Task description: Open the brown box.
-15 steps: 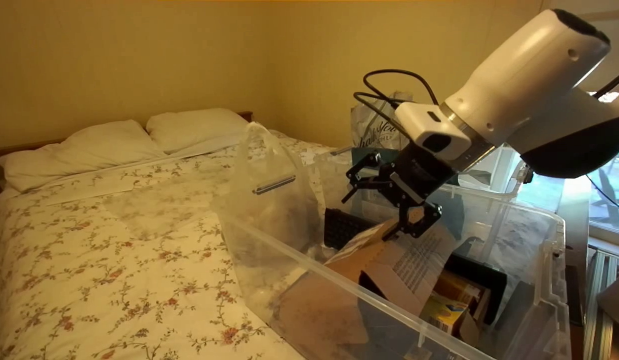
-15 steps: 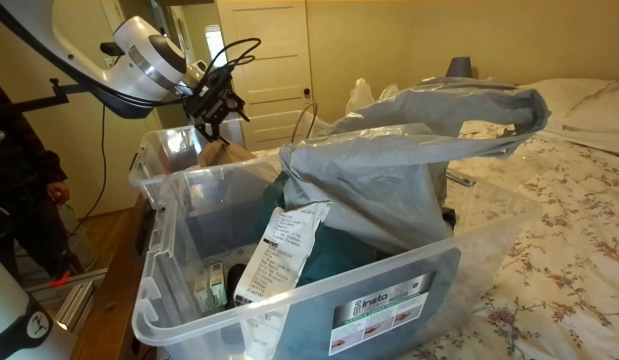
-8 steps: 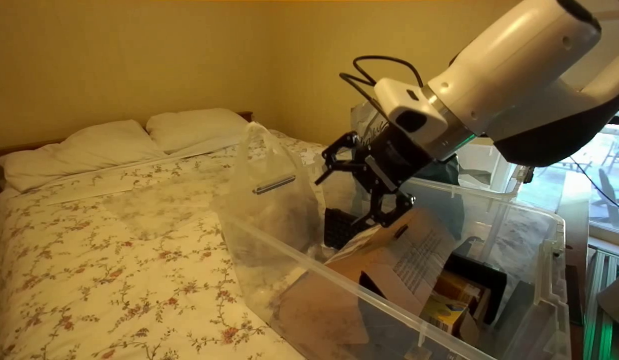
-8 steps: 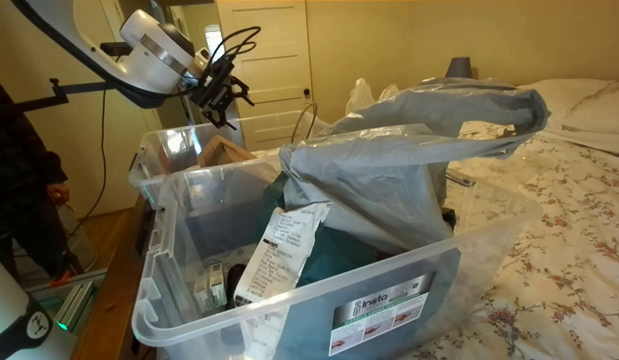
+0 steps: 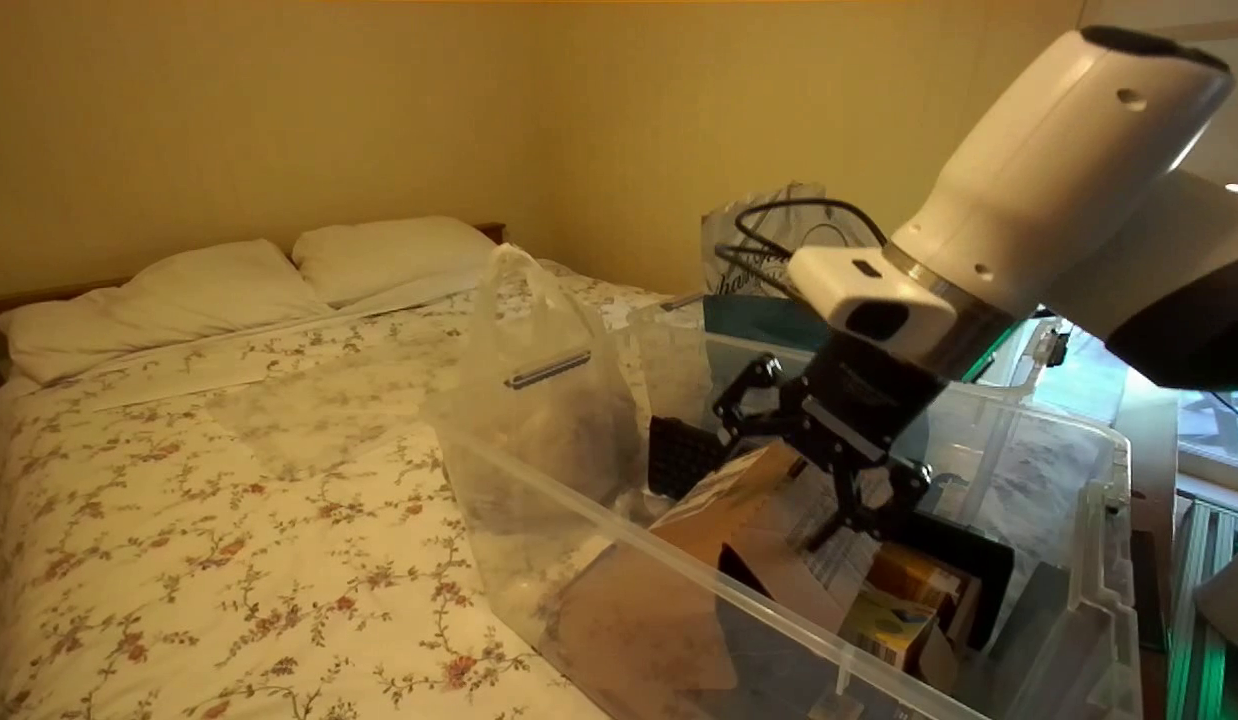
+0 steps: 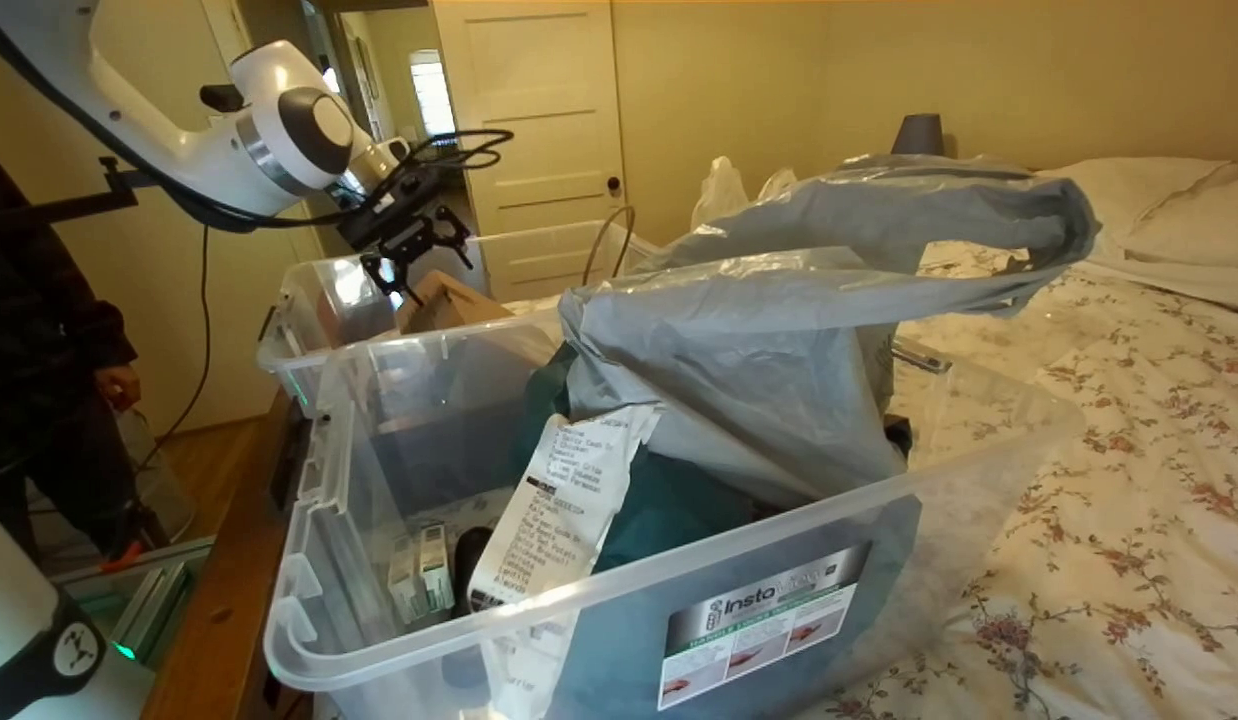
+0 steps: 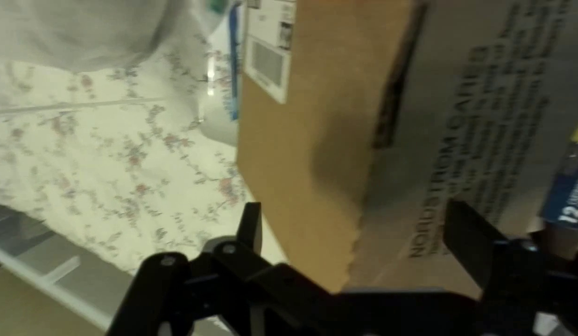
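Inside clear plastic bin [image 5: 669, 552], brown box [image 7: 312, 154] marked "NORDSTROM CARES" sits tilted, yellow carton [image 5: 887, 625] near. Black gripper [image 7: 354, 214] hangs over box, fingers spread wide; whether tips touch it, cannot tell. White pillows [image 5: 394, 262] rest on floral bedding [image 5: 279, 480].

The place was a home, and the room a bedroom. A bed [image 5: 279, 520] was the counter, dressed in a pale floral sheet [image 6: 1099, 540] printed with red blooms and leafy sprigs. White pillows [image 5: 399, 262] lay at its head edge, before a wooden headboard [image 5: 39, 295]. Brown wood [image 6: 217, 600] ran along the opposite edge; whether as footboard could not be told. Near a head corner rose a dark lampshade [image 6: 918, 135]. Yellow walls [image 5: 279, 120] met behind the counter, and beyond its side edge stood a pale panelled door [image 6: 539, 130] with a dark knob [image 6: 613, 185]; beside that, an opening [image 6: 387, 60] showed a farther space with a bright window [image 6: 432, 92].
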{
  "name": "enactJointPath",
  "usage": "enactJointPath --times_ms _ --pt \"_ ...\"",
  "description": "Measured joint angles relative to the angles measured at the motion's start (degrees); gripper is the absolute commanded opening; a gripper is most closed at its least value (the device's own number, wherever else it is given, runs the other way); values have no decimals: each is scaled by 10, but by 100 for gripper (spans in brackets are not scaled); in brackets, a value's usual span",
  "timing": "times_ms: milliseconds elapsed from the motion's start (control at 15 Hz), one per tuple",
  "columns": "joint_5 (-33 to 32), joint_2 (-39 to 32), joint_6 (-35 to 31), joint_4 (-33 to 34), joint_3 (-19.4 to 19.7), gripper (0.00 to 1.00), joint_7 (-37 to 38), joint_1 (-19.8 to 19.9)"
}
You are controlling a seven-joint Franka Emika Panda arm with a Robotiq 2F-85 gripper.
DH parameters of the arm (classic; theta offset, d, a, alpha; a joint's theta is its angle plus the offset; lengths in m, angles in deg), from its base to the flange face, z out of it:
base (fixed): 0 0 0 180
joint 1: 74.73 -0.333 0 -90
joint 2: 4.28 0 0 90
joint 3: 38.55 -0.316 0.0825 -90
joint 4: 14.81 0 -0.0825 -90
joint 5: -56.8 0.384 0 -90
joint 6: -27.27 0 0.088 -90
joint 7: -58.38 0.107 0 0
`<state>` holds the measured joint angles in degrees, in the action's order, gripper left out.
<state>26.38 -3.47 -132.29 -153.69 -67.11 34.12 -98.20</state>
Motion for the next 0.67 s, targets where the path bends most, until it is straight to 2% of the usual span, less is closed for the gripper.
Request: enactJointPath --times_ms 267,400,533,667 --pt "182 -14 0 -33 -12 100 -139 -21" --pt "239 -9 -4 -33 -15 100 -201 -22" --pt "219 -3 -17 -33 -8 100 -204 -22" --pt "139 2 -41 -33 1 100 -169 -13"
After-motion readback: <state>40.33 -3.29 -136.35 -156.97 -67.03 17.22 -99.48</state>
